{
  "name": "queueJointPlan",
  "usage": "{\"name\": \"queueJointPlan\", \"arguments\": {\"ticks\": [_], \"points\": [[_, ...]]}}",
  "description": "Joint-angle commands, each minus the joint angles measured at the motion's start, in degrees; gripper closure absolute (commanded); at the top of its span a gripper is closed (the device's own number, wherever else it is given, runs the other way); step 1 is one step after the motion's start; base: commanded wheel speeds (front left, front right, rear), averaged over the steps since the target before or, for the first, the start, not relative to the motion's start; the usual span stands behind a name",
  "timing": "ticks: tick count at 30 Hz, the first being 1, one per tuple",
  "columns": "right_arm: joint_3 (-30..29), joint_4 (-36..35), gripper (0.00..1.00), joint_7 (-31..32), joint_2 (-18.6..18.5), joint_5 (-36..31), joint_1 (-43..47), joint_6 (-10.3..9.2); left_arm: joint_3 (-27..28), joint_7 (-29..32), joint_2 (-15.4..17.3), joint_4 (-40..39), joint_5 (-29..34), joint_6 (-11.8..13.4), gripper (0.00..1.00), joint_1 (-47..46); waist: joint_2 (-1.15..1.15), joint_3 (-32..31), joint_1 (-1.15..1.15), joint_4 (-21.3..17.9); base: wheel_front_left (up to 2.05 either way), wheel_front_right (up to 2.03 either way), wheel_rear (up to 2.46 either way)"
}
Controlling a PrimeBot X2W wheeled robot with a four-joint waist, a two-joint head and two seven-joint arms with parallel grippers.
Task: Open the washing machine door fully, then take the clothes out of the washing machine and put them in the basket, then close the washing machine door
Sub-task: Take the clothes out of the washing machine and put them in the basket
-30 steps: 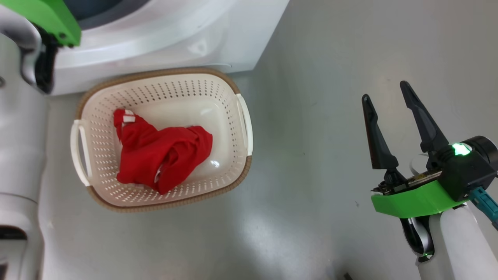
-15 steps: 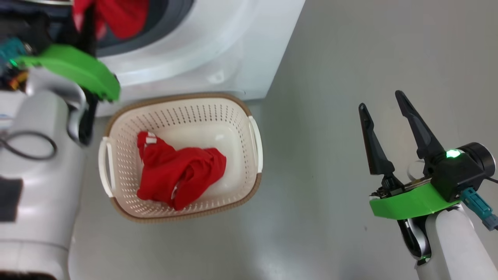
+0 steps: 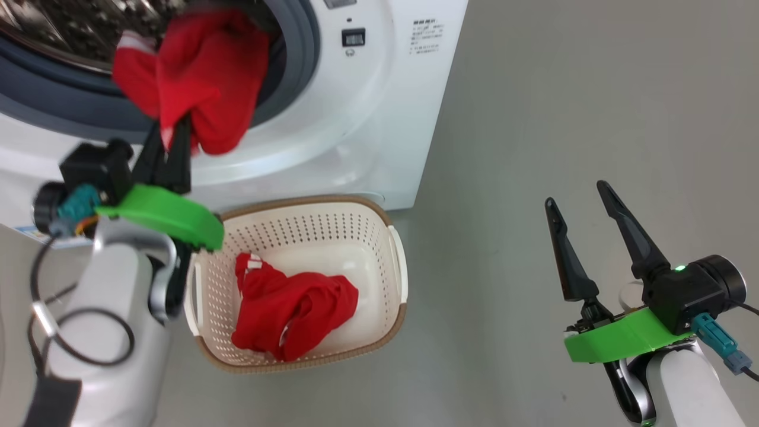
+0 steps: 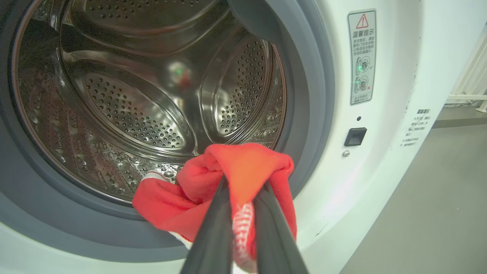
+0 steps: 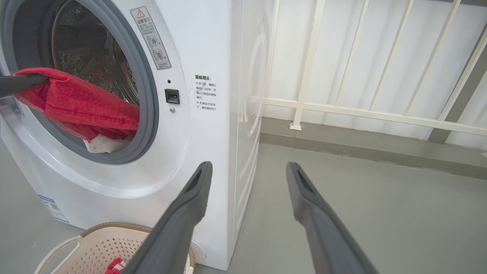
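I am unloading: my left claw (image 3: 172,131) pinches a red garment (image 3: 198,77) at the washer (image 3: 379,118) mouth, jaws nearly closed. Next I must swing it down over the basket (image 3: 398,261) and release. My right claw (image 3: 576,193) hangs wide open, empty.

glossy perforated steel drum (image 4: 129,114), matt grey rubber gasket (image 4: 312,95), soft red fabric clothes (image 4: 243,167), smooth cream plastic basket (image 3: 308,228)
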Motion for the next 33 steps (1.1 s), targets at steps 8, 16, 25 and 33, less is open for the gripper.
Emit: {"name": "queueJointPlan", "arguments": {"ticks": [8,16,25,33], "points": [[0.5,-1.5,0.0,-0.4,-0.2,-0.2,1.3,0.2,1.6,1.2,0.7,-8.7,-1.2,1.4,1.0,7.2,0.0,-2.7,0.0,0.9,0.0,0.0,0.0],[0.0,-1.9,0.0,-0.4,-0.2,0.1,2.0,0.2,1.3,4.2,0.6,-19.8,-1.9,3.5,1.0,13.9,0.0,-3.5,0.0,1.8,0.0,0.0,0.0],[-0.1,-2.2,0.0,-0.4,-0.2,0.7,2.5,0.2,1.0,8.5,0.9,-32.0,-2.4,6.5,1.0,21.7,0.0,-4.8,0.0,2.0,0.0,0.0,0.0],[-0.5,-2.7,0.0,-0.4,-0.2,0.8,2.8,0.2,-0.4,12.0,0.3,-39.2,-2.6,8.7,1.0,27.3,0.0,-4.8,0.0,2.3,0.0,0.0,0.0]]}}
